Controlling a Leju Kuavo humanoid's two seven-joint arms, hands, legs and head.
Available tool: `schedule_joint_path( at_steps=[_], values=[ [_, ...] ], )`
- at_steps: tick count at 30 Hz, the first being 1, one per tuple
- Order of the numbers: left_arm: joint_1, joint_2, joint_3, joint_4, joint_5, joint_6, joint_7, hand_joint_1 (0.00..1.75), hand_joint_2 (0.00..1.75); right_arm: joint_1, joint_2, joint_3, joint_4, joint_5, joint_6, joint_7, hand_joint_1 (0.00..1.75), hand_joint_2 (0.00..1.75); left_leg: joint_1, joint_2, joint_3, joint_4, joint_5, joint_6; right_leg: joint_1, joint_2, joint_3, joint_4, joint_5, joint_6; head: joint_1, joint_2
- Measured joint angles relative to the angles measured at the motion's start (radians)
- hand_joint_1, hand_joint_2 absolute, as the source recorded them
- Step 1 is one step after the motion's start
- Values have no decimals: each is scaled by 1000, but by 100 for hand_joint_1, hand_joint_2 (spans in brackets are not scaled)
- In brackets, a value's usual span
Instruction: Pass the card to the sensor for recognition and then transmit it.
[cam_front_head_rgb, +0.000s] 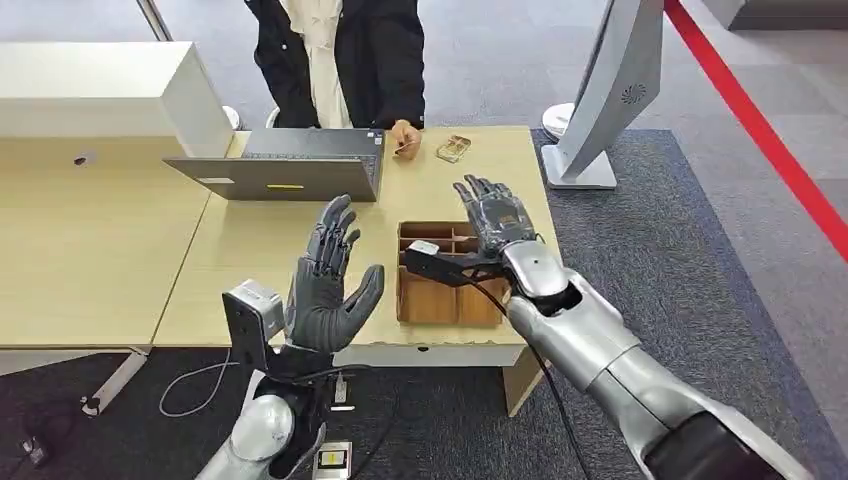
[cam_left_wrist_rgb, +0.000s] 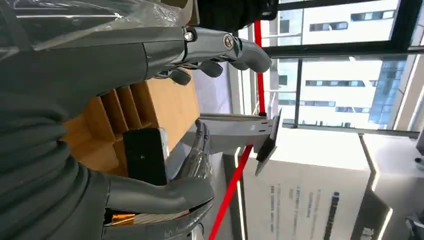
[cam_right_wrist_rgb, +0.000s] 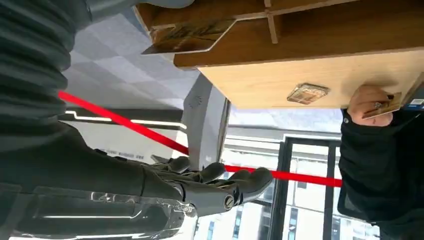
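One small tan card (cam_front_head_rgb: 405, 148) is pinched in a person's hand (cam_front_head_rgb: 404, 135) at the light wooden table's (cam_front_head_rgb: 270, 240) far edge, while both robot hands, left (cam_front_head_rgb: 325, 280) and right (cam_front_head_rgb: 497, 215), hover spread and empty near the compartmented wooden tray (cam_front_head_rgb: 440, 300).

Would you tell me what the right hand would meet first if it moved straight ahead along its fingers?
Probably the small stack of cards on the table; the right hand hovers over the wooden box, though depth is unclear.
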Motion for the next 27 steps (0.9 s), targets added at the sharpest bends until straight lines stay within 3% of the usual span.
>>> schedule_joint_path(
  at_steps=[27],
  values=[
    [4, 0, 13, 0, -6, 5, 5, 0, 175, -5, 7, 29, 84, -28, -5, -6, 0, 175, 0, 0, 0, 0, 0, 0, 0, 0, 0, 0, 0, 0, 0, 0]
  ],
)
